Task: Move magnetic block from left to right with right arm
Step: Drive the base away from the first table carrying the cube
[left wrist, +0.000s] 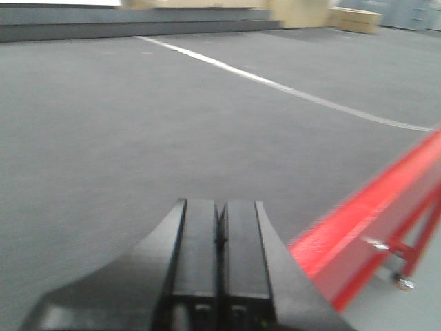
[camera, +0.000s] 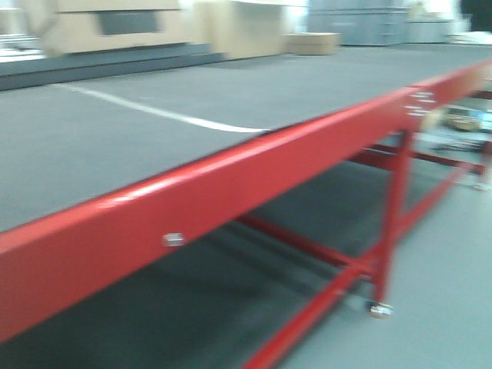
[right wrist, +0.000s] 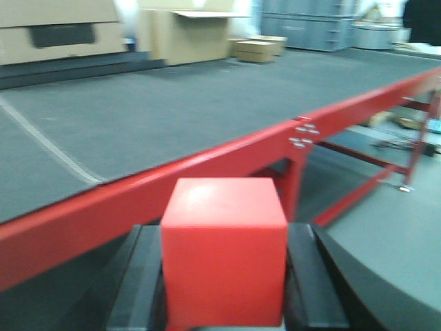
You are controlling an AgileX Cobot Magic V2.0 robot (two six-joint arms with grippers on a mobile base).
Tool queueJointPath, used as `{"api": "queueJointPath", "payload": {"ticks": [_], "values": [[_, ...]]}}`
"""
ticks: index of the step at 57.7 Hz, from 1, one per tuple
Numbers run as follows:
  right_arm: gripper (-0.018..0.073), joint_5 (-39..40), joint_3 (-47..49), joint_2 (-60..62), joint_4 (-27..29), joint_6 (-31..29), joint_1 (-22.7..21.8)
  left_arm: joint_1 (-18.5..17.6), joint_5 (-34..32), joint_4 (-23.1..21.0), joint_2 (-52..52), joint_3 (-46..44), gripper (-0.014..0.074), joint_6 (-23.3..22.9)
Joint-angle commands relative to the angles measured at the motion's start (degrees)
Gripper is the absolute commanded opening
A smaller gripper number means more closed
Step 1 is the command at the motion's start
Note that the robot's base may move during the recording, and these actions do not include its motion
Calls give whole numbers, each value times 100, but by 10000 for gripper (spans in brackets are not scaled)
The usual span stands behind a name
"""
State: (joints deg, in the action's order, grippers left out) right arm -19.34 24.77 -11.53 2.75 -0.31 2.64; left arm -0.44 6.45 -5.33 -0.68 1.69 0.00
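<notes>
The magnetic block (right wrist: 224,252), a bright-red cube, fills the bottom middle of the right wrist view. My right gripper (right wrist: 224,276) is shut on it, one black finger pressed against each side. The block hangs off the table, in front of its red front rail (right wrist: 138,200). In the left wrist view my left gripper (left wrist: 220,214) is shut with nothing between its black fingers, held over the grey tabletop (left wrist: 138,124) near the red rail (left wrist: 372,221). Neither gripper nor the block shows in the front view.
A long grey table (camera: 115,131) with a red frame (camera: 192,207) carries a white line (camera: 161,114). Tan cardboard boxes (right wrist: 258,48) stand at the far edge. Red legs and cross bars (camera: 392,207) run under the table above a grey floor.
</notes>
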Motion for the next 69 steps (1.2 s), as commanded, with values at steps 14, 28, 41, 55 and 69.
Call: {"api": "queueJointPath", "payload": {"ticks": [14, 28, 41, 55, 69], "values": [[283, 549, 146, -62, -13, -40, -36, -38, -477, -51, -61, 65, -126, 0], [283, 549, 146, -62, -13, -40, -36, -38, -477, -51, -61, 65, -126, 0], [283, 549, 146, -62, -13, -40, -36, -38, -477, -51, -61, 65, -126, 0], [283, 549, 146, -62, -13, -40, -36, -38, -477, -51, -61, 65, -126, 0], [283, 549, 146, -62, -13, -40, -36, -38, -477, -51, -61, 65, -126, 0]]}}
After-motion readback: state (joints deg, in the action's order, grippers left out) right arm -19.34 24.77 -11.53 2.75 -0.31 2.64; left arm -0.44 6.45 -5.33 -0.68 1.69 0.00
